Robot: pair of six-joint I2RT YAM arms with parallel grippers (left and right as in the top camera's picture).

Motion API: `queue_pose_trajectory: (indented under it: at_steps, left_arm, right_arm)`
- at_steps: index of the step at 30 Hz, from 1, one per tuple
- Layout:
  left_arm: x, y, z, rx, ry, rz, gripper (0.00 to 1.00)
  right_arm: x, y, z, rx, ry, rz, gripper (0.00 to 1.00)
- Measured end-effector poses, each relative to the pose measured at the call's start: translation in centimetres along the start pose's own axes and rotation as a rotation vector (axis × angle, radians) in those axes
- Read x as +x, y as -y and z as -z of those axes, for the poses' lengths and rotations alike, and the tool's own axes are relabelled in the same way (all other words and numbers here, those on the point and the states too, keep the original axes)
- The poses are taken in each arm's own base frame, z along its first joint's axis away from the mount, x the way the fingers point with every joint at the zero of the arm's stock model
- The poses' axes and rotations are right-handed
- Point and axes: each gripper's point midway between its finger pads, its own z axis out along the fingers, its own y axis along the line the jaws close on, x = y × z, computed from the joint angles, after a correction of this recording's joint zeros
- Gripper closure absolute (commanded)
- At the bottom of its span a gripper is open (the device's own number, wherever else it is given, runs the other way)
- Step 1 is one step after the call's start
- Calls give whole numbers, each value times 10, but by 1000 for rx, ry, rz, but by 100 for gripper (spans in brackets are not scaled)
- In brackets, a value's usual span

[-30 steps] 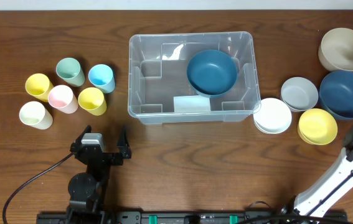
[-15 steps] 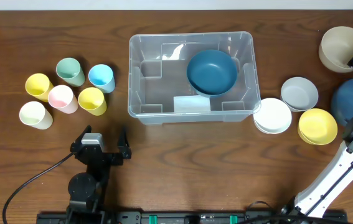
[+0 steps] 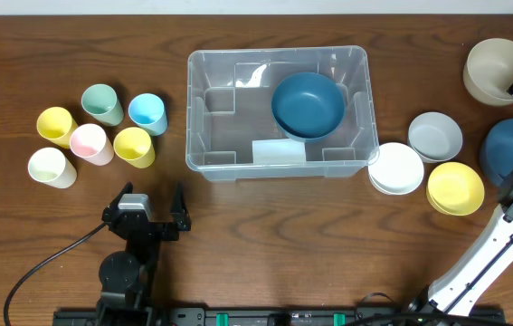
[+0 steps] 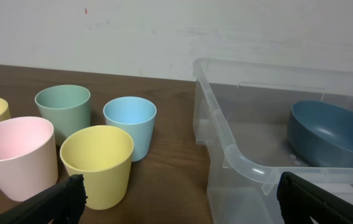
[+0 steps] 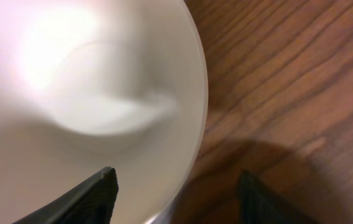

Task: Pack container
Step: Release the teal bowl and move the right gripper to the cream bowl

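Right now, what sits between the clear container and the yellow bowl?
The white bowl sits between the container and the yellow bowl, seen overhead.

Bowl (image 5: pixel 70 112): pale, blurred — fills the left
Table (image 5: pixel 288 93): brown wood
Right gripper (image 5: pixel 176 182): dark fingers apart — astride the bowl's rim

Table (image 3: pixel 238 217): container (image 3: pixel 233 136), cups (image 3: pixel 89 142), seemingly stacked bowls (image 3: pixel 395 168)

Left pincer (image 4: pixel 182 200) agape, right pincer (image 5: pixel 176 190) ajar.
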Motion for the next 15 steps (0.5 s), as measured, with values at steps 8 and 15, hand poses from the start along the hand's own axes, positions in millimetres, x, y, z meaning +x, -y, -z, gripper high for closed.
queue_pose_trajectory:
  at_steps: [8,15]
  left_arm:
    - [0,0,0,0,0,0,2]
    - [0,0,0,0,0,0,2]
  right_arm:
    - [18,4,-37,6,-52,-5,75]
    - [17,1,-40,-4,-47,-8,99]
